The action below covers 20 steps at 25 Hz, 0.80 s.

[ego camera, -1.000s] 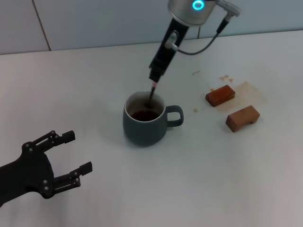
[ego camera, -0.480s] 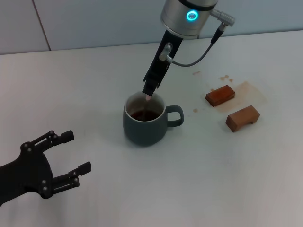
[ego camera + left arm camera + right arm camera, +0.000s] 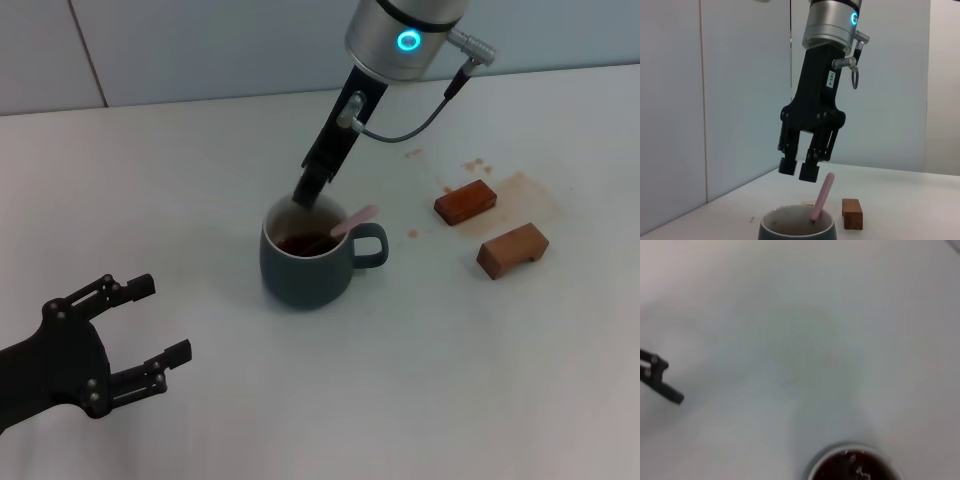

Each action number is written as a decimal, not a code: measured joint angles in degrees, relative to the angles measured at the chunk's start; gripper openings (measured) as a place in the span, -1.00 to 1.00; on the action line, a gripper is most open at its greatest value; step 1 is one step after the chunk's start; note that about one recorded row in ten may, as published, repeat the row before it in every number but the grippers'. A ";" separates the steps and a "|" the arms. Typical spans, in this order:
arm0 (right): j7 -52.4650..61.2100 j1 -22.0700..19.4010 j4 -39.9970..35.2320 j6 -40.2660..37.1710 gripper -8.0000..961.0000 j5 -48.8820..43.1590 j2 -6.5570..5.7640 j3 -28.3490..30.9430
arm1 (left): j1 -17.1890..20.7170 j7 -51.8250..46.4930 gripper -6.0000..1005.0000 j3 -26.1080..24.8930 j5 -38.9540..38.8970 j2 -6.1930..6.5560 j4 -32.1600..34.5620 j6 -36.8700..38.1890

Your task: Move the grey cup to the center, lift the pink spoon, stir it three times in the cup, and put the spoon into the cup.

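Slate-grey ceramic marks the grey cup (image 3: pixel 307 260) near the middle of the white counter (image 3: pixel 200 180) in the head view, handle toward the robot's right. The pink spoon (image 3: pixel 345 226) is seen leaning inside it, its pale handle over the rim on the handle side. The right hand (image 3: pixel 307 190) is held just above the cup's far rim, empty; half a second ago the spoon was still gripped there. Two brown wooden blocks (image 3: pixel 466 201) lie close together on the right beside brown stains. The left hand (image 3: pixel 150 330) is parked low on the left, fingers spread wide.

From the left wrist, the right hand (image 3: pixel 799 171) is shown narrowly parted above the cup (image 3: pixel 797 227), clear of the spoon (image 3: pixel 821 197); one block (image 3: pixel 852 214) stands behind.

From the right wrist, the cup's rim (image 3: pixel 854 466), the left hand's fingertips and bare counter are shown.
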 joint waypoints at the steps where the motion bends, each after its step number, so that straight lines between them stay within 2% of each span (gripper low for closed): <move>1: -0.75 -2.43 -3.34 0.62 -0.37 2.22 0.08 0.01 | 0.00 0.00 0.66 0.00 0.00 0.00 0.00 0.00; 2: -0.75 -2.43 -3.34 0.62 -0.33 2.22 0.08 0.01 | 0.00 0.00 0.66 0.00 0.00 0.00 0.00 0.00; 5: -4.79 -10.96 -13.24 1.62 -0.13 11.49 0.03 -0.06 | -0.02 0.00 0.66 -0.01 0.00 0.00 0.00 -0.01; 6: -9.16 -17.94 -19.86 2.59 -0.05 20.78 -0.08 0.44 | -0.09 0.00 0.66 -0.01 0.01 0.00 -0.02 -0.11; 7: -9.16 -17.94 -19.86 2.59 0.03 20.78 -0.08 0.44 | -0.09 0.00 0.66 -0.01 0.01 0.00 -0.02 -0.11; 9: -15.33 -26.21 -25.21 4.90 0.19 32.12 -0.20 1.55 | -0.09 0.00 0.66 -0.01 0.01 0.00 -0.02 -0.11; 10: -17.54 -28.71 -26.33 5.94 0.21 35.78 -0.22 2.02 | -0.11 0.00 0.66 -0.03 0.01 0.00 -0.02 -0.21; 11: -23.68 -35.04 -27.63 8.32 0.22 45.13 -0.26 3.21 | -0.38 0.00 0.66 -0.08 0.00 0.02 -0.02 -0.31; 12: -23.68 -35.04 -27.63 8.32 0.24 45.13 -0.26 3.21 | -0.38 0.00 0.66 -0.08 0.00 0.02 -0.02 -0.31; 13: -31.24 -40.02 -26.57 8.77 0.25 53.38 -0.33 4.87 | -0.58 0.00 0.66 -0.08 -0.01 0.04 -0.02 -0.33; 14: -34.82 -42.10 -25.48 8.42 0.27 56.72 -0.38 5.61 | -0.93 -0.01 0.66 -0.09 -0.03 0.15 -0.05 -0.35; 15: -34.82 -42.10 -25.48 8.42 0.28 56.72 -0.38 5.61 | -0.93 -0.01 0.66 -0.09 -0.03 0.15 -0.05 -0.35; 16: -39.31 -45.15 -22.80 7.32 0.29 61.24 -0.59 7.28 | -1.21 -0.12 0.66 -0.08 -0.03 0.19 -0.12 -0.41; 17: -39.31 -45.15 -22.80 7.32 0.30 61.24 -0.59 7.28 | -1.39 -0.21 0.66 -0.08 -0.03 0.20 -0.17 -0.46; 18: -43.12 -47.11 -19.21 5.99 0.31 63.01 -0.72 10.25 | -1.57 -0.33 0.66 -0.07 -0.04 0.22 -0.18 -0.51; 20: -46.25 -48.05 -16.56 4.99 0.34 63.29 -0.74 12.37 | -2.25 -0.77 0.66 0.04 -0.02 0.28 -0.13 -0.73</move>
